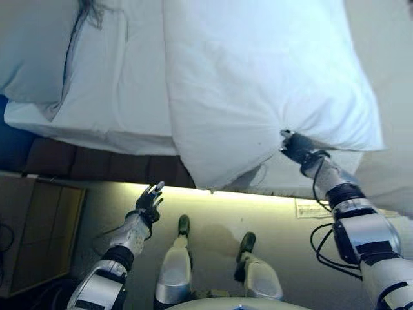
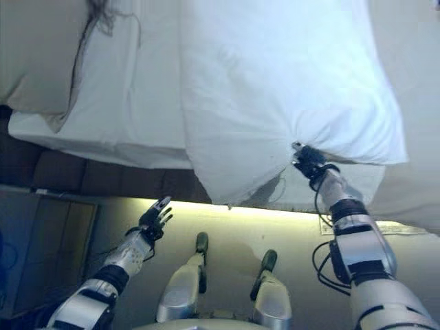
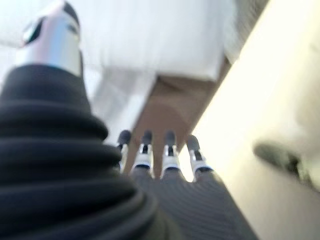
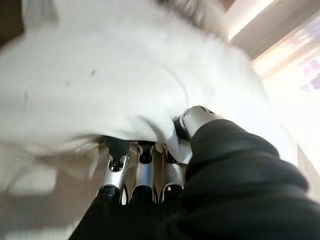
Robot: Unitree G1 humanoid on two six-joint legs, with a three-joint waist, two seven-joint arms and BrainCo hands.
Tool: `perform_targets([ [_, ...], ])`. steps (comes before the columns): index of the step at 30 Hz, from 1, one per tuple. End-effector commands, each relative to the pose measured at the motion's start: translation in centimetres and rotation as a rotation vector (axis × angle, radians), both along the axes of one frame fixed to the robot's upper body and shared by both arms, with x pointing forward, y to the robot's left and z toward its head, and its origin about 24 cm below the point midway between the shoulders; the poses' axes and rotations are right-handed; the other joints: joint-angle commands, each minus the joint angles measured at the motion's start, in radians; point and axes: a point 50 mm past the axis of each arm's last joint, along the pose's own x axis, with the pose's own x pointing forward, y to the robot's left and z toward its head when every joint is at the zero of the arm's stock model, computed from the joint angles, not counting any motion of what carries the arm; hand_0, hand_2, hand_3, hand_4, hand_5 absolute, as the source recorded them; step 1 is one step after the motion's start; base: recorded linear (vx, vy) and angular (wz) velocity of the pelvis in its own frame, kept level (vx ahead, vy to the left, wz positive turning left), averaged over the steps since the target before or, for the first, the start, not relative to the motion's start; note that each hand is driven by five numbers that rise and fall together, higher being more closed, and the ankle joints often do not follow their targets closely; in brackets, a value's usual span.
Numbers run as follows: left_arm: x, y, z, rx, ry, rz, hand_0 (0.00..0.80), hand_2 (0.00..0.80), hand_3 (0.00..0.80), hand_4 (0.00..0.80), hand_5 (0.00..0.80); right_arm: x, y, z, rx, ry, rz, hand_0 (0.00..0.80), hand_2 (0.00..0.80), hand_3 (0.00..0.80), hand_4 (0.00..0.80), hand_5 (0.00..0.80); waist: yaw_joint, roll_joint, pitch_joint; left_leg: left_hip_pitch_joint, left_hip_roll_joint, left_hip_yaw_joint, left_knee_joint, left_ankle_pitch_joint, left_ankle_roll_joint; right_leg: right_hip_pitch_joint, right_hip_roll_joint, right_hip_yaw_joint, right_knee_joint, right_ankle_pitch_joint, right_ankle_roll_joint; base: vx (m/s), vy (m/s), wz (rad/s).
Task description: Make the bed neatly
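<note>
One pillow is pinched at its edge by the right hand; left hand hangs free w/ fingers straight, probably over floor. No legible writing.

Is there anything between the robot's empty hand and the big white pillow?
Nothing visible. The left hand hangs open over the floor below the bed; only air separates it from the pillow, which the right hand grips.

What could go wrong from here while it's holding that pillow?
Only the right robot hand pinches the white pillow, at one bunched edge, so the cloth may slip free. The pillow's near corner overhangs the bed edge and could drop to the floor. The left robot hand hangs open, giving no support.
</note>
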Motion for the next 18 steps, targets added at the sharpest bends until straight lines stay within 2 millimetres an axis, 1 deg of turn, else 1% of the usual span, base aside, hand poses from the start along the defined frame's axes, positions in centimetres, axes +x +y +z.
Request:
perform_targets([
  [1,0.5,-2.6,-0.3,-0.063,0.047,-0.030,0.000,0.000,0.000,0.000,0.000,0.8,3.1,3.0,0.137,-0.166,0.113,0.800,0.800,0.800,0.800,0.800,-0.021,-0.020,-0.098,0.013,0.033,0.048,0.028,-0.040,-0.024,-0.047,-0.033,0.036,0.059,0.019,0.023,0.092,-0.037,-0.03],
  [3,1.0,-4.1,0.1,-0.037,0.048,-0.088,0.000,0.000,0.000,0.000,0.000,0.7,4.8,3.2,0.147,-0.180,0.147,0.800,0.800,0.800,0.800,0.800,-0.027,-0.031,-0.106,0.031,0.036,0.046,0.020,-0.041,-0.025,-0.031,-0.028,0.041,0.048,0.024,0.026,0.081,-0.043,-0.05],
  [5,1.1,-5.4,0.2,-0.084,0.076,-0.108,0.000,0.000,0.000,0.000,0.000,0.5,5.9,3.4,0.148,-0.189,0.169,0.800,0.800,0.800,0.800,0.800,-0.035,-0.040,-0.116,0.043,0.040,0.046,0.014,-0.043,-0.025,-0.016,-0.024,0.046,0.037,0.029,0.030,0.070,-0.038,-0.05],
  [6,1.0,-5.6,0.1,-0.100,0.088,-0.107,0.000,0.000,0.000,0.000,0.000,0.4,6.1,3.4,0.149,-0.190,0.174,0.800,0.800,0.800,0.800,0.800,-0.037,-0.042,-0.119,0.046,0.041,0.046,0.013,-0.043,-0.025,-0.013,-0.023,0.047,0.035,0.030,0.031,0.103,-0.047,-0.03],
  [7,0.8,-6.5,0.0,-0.177,0.123,-0.105,0.000,0.000,0.000,0.000,0.000,0.2,6.6,3.3,0.151,-0.194,0.185,0.800,0.800,0.800,0.800,0.800,-0.042,-0.050,-0.127,0.056,0.045,0.047,0.011,-0.045,-0.025,-0.002,-0.021,0.047,0.031,0.032,0.033,0.115,-0.053,-0.01],
  [11,0.1,-8.7,-0.4,-0.361,0.205,-0.108,0.000,0.000,0.000,0.000,0.000,-0.1,7.4,2.9,0.166,-0.202,0.184,0.800,0.800,0.800,0.800,0.800,-0.046,-0.074,-0.144,0.078,0.053,0.051,0.010,-0.053,-0.024,0.025,-0.015,0.046,0.024,0.033,0.035,0.128,-0.101,-0.01],
  [13,-0.3,-9.6,-0.6,-0.441,0.243,-0.092,0.000,0.000,0.000,0.000,0.000,-0.2,7.8,2.9,0.174,-0.207,0.186,0.800,0.800,0.800,0.800,0.800,-0.045,-0.088,-0.144,0.085,0.057,0.053,0.012,-0.057,-0.024,0.031,-0.011,0.047,0.024,0.035,0.035,0.090,-0.135,-0.01],
  [16,-0.7,-10.7,-0.6,-0.630,0.303,-0.023,0.000,0.000,0.000,0.000,0.000,-0.2,8.5,3.1,0.203,-0.225,0.194,0.800,0.800,0.800,0.800,0.800,-0.042,-0.115,-0.135,0.091,0.068,0.055,0.017,-0.064,-0.023,0.038,-0.002,0.049,0.026,0.036,0.035,0.061,-0.164,0.01],
  [18,-1.0,-11.1,-0.6,-0.731,0.338,0.019,0.000,0.000,0.000,0.000,0.000,-0.3,8.8,3.1,0.216,-0.237,0.196,0.800,0.800,0.800,0.800,0.800,-0.040,-0.127,-0.127,0.094,0.074,0.055,0.019,-0.067,-0.024,0.042,0.002,0.051,0.026,0.037,0.036,0.054,-0.158,0.00],
])
